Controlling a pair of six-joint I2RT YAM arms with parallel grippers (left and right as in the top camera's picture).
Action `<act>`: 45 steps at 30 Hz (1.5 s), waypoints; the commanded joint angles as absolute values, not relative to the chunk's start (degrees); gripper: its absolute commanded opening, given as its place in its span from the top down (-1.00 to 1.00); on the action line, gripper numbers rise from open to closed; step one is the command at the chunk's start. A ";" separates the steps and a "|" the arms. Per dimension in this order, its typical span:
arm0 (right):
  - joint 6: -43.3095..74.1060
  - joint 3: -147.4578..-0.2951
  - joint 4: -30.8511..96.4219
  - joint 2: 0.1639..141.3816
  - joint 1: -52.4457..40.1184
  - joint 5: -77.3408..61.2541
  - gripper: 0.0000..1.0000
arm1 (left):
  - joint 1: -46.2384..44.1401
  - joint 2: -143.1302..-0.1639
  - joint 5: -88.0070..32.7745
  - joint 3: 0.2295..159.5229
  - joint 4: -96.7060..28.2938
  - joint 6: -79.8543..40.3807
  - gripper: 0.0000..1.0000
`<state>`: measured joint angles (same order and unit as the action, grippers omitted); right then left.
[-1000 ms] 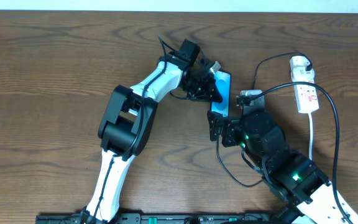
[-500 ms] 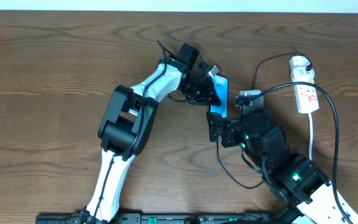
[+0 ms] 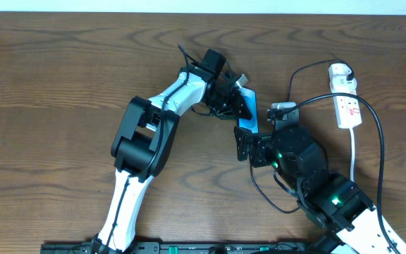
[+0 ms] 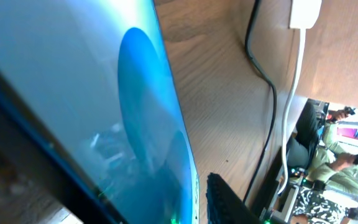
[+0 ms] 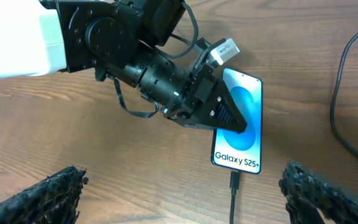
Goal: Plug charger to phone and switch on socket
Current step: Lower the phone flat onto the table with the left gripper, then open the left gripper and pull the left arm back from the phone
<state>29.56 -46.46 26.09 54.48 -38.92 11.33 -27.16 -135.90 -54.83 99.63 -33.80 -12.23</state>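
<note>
The phone (image 5: 240, 127) lies on the table with its cyan screen up and "Galaxy S25+" at its near end; it also shows in the overhead view (image 3: 248, 121). My left gripper (image 3: 241, 104) is opening across the phone's far half, and one finger (image 4: 225, 200) shows beside the screen edge (image 4: 135, 124). The charger's black plug (image 5: 234, 182) sits at the phone's near edge, with its cable running toward me. My right gripper (image 5: 185, 202) is wide open and empty just behind the plug. The white socket strip (image 3: 348, 107) lies at the far right.
A white adapter (image 3: 340, 70) sits at the strip's far end. The black cable (image 3: 383, 148) loops round the right side of the table. The strip's white cord (image 3: 354, 152) runs toward the front edge. The right arm's body (image 3: 309, 169) lies between phone and strip.
The left gripper has started to open on the phone. The right gripper has stayed open in place.
</note>
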 commanded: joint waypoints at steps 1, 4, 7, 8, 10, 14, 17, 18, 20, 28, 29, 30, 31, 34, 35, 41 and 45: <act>30.20 -47.07 26.17 54.46 -38.57 11.42 -0.99 | -26.96 -136.81 -53.10 99.48 -33.76 -11.70 0.31; 30.20 -47.07 26.15 54.46 -38.57 11.42 -0.99 | -26.96 -136.81 -52.82 99.48 -33.78 -11.70 0.24; 30.20 -47.07 26.17 54.46 -38.57 11.42 -0.99 | -26.96 -136.81 -52.82 99.48 -33.76 -11.70 0.14; 30.20 -47.07 26.17 54.46 -38.57 11.42 -0.98 | -26.96 -136.81 -52.80 99.48 -33.78 -11.70 0.10; 30.20 -47.07 26.15 54.46 -38.57 11.42 -0.99 | -26.96 -136.81 -52.80 99.48 -33.78 -11.70 -0.01; 30.20 -47.07 26.20 54.46 -38.57 11.42 -0.99 | -26.96 -136.81 -52.75 99.48 -33.78 -11.70 -0.26; 30.22 -47.07 26.20 54.61 -38.57 11.42 -0.98 | -26.96 -136.81 -50.26 99.48 -34.68 -11.73 -0.30; 30.20 -47.07 26.22 54.72 -38.57 11.42 -0.98 | -26.96 -136.81 -49.01 99.48 -35.29 -11.70 -0.30; 30.20 -47.07 26.35 55.05 -38.57 11.42 -0.99 | -26.96 -136.81 -46.28 99.48 -36.67 -11.70 -0.30; 30.22 -47.07 26.39 56.47 -38.57 11.38 -0.98 | -26.96 -136.81 -38.00 99.48 -39.90 -11.70 -0.31; 30.22 -47.07 26.39 56.88 -38.57 11.29 -0.98 | -26.96 -136.81 -36.64 99.48 -40.10 -11.70 -0.32; 30.22 -47.07 26.39 57.08 -38.57 11.18 -0.99 | -26.96 -136.81 -35.83 99.48 -40.23 -11.70 -0.45; 30.22 -47.07 26.41 57.36 -38.57 11.16 -0.99 | -26.96 -136.81 -34.94 99.48 -40.27 -11.68 -0.55; 30.22 -47.07 26.39 57.84 -38.57 11.14 -0.98 | -26.96 -136.81 -31.92 99.48 -40.27 -11.68 -0.57; 30.22 -47.07 26.39 58.00 -38.57 11.14 -0.99 | -26.96 -136.81 -30.68 99.48 -40.29 -11.68 -0.58; 30.22 -47.07 26.61 58.08 -38.57 11.16 -0.99 | -26.70 -136.79 -23.44 99.50 -41.10 -11.68 -0.80; 30.20 -47.07 28.49 58.08 -38.57 11.18 -0.98 | -24.86 -136.46 -17.96 99.50 -41.78 -11.66 -0.82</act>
<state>29.56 -46.46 27.51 58.06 -38.92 11.16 -27.27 -132.31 -32.60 102.06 -40.23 -12.03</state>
